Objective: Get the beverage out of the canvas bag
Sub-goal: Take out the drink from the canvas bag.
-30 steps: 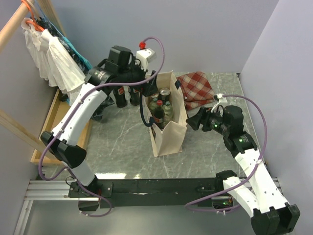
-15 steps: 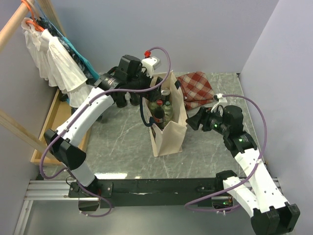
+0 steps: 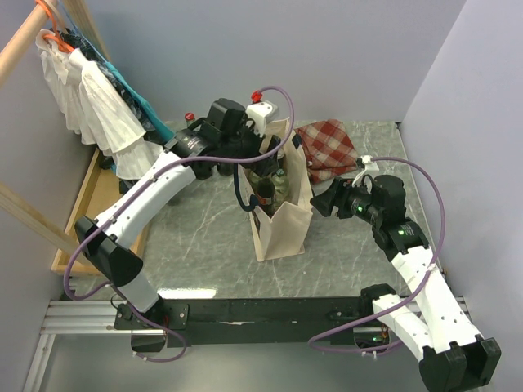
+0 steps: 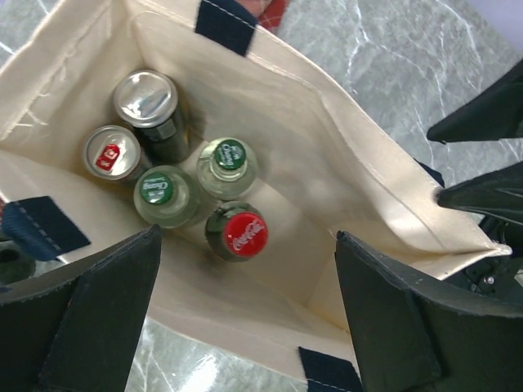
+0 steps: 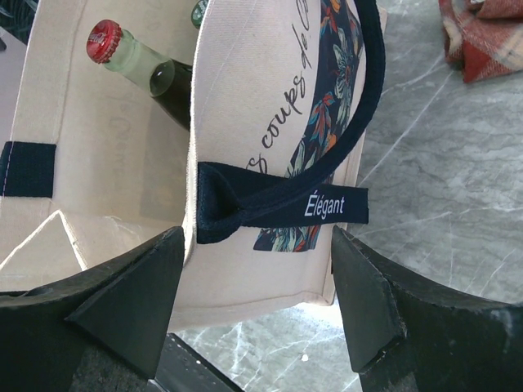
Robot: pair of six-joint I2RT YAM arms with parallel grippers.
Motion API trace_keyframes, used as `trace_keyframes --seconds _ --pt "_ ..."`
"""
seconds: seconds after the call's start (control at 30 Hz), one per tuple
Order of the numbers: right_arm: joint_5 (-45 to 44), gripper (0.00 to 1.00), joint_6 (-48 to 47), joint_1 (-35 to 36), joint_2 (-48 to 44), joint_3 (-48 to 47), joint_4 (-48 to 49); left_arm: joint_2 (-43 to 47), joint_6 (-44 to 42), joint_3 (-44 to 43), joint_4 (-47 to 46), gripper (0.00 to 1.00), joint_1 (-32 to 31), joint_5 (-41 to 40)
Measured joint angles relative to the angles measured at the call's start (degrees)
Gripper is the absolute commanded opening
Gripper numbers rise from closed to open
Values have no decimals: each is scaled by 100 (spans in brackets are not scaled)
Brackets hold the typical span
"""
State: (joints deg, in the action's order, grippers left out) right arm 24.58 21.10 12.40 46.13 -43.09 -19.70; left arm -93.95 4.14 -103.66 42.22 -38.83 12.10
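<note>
Your left gripper gapes wide above the cream canvas tote bag, the red-capped dark bottle centred below its jaws; your right gripper stands wide open beside the bag.

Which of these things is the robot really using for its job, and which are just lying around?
For the job:
- canvas bag
- red-capped bottle, green-capped bottles and cans inside it
- left end effector, open above the bag
- right end effector, open at the bag's side

Just lying about:
- red checked cloth
- white clothes on hangers
- wooden tray
</note>
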Motion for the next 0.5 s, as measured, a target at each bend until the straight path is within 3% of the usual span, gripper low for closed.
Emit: trace_keyframes --seconds 0.5 --pt "-2 78 0 0 0 2 2 35 26 603 -92 92 -103 -208"
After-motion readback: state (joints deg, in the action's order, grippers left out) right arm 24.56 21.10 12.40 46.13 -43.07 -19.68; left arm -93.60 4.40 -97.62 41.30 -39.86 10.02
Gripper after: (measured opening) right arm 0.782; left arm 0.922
